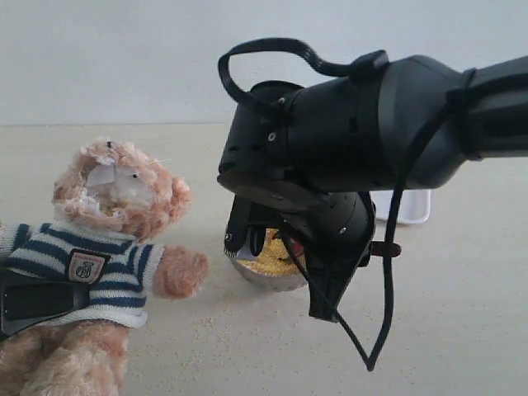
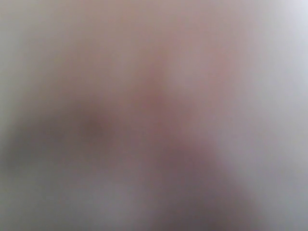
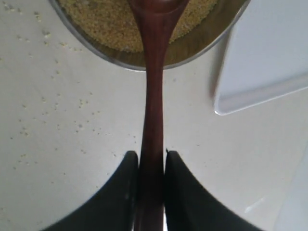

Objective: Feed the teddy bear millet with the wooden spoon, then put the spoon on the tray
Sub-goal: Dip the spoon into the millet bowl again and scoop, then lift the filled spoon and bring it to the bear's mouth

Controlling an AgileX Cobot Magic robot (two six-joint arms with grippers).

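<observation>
The wooden spoon (image 3: 154,96) is dark reddish-brown and glossy, with a slim straight handle that widens into an oval bowl. The right gripper (image 3: 151,159) pinches the handle near its end, its two black fingers (image 3: 129,173) pressed against either side of the wood. In the right wrist view the handle runs from the fingers out over the rim of the metal bowl (image 3: 204,41), and the spoon's bowl sits over the millet (image 3: 101,19); whether it touches the grain cannot be told.

The millet is a fine yellow grain that fills the round silver bowl, which stands near the middle of the tabletop (image 3: 72,130). Stray grains (image 1: 214,323) dot the surface around it, mostly towards the near edge. The tray (image 1: 408,210) is flat and white with rounded corners and a low rim. It lies just beside the bowl, towards the right side of the tabletop and farther back, mostly hidden behind the right arm in the exterior view.

The teddy bear (image 1: 124,206) sits at the left edge of the tabletop, fuzzy and tan-pink. It has a white muzzle (image 1: 115,186), a navy-and-white striped sweater (image 1: 124,260) and a small shield badge (image 1: 85,266). One paw reaches towards the bowl without touching it. The left gripper (image 1: 33,301) shows as a black bar across the bear's waist. The left wrist view is only a pinkish blur, so whether that claw is clamped or spread cannot be told
</observation>
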